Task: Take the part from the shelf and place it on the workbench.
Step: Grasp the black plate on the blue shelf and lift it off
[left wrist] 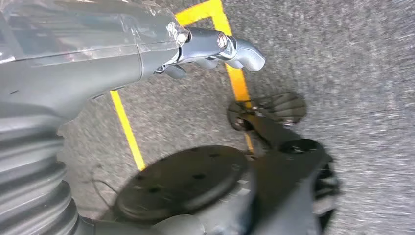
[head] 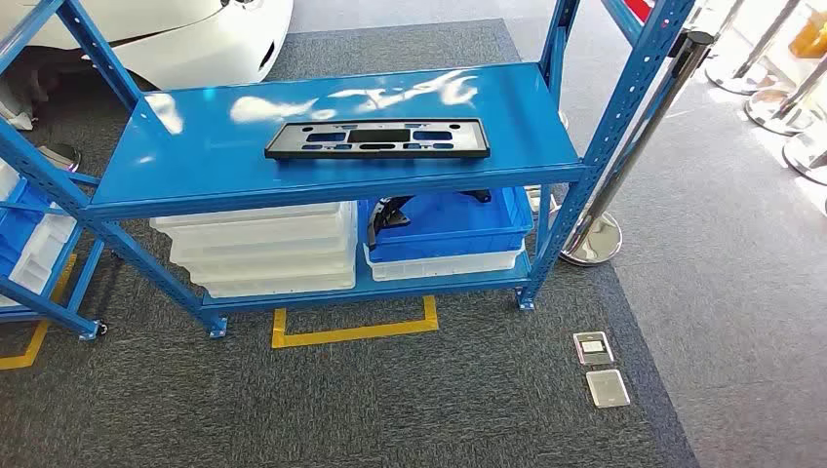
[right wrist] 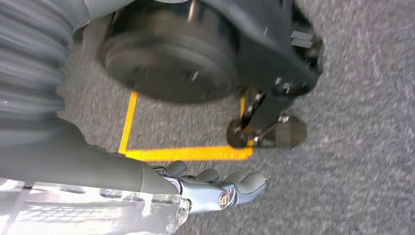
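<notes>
Part [head: 376,138] flat on shelf [head: 195,156]; fingers [left wrist: 240,51] floorward.

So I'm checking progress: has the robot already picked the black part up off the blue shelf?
No. In the head view the black part lies flat on the blue shelf, with no hand touching it.

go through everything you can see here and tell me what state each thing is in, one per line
black part: lying flat on the blue shelf's top level, untouched.
white bins: stacked on the lower level.
blue bin: sitting on a white bin, dark items inside.
left hand: holds nothing, hanging above the carpet.
right hand: holds nothing, fingers loosely extended above the carpet.
</notes>
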Robot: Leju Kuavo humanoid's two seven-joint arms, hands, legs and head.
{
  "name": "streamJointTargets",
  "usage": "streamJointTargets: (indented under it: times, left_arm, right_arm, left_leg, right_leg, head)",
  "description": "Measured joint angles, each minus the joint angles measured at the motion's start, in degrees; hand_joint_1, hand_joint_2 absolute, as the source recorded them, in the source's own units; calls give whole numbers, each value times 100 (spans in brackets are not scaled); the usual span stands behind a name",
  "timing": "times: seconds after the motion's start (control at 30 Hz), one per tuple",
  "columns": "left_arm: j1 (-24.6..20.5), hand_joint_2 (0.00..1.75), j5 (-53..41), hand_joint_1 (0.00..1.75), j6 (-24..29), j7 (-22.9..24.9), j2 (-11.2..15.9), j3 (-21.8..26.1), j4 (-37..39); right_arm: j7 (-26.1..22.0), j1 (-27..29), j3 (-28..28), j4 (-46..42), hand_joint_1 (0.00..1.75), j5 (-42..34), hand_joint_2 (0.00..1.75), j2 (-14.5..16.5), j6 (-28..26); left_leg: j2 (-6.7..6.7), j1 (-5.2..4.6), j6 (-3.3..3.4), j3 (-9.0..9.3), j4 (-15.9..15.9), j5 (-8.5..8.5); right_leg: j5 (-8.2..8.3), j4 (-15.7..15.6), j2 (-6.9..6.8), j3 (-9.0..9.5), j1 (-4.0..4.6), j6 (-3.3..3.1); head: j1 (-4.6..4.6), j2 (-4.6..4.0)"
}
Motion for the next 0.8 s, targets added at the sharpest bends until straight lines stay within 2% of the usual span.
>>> streamJointTargets:
  times: [0.5, 0.63, 0.8]
  left_arm:
    - [-415, 175, 1487, 0, 792, -128, -214, -1012, 109]
    - [-542, 0, 1893, 0, 993, -180, -284, -1341, 143]
    - [-715, 0, 2363, 0, 1231, -267, -371, -1798, 190]
  right_arm:
    - [98, -385, 1203, 2, 0, -1541, 175, 311, -787]
    - [115, -468, 1541, 15, 0, -1992, 0, 329, -1018]
    - [122, -581, 1947, 68, 0, -2567, 0, 339, -1268]
  left_leg:
    - [-1, 0, 0, 0, 5, 0]
    - [-1, 1, 0, -1, 10, 0]
    - [1, 4, 0, -3, 14, 0]
  right_leg:
    - [0, -1, 4, 0, 1, 0]
    - [0, -1, 10, 0, 1, 0]
    - [1, -1, 21, 0, 5, 1]
  head:
    - [5, 0]
    - [9, 0]
    - [9, 0]
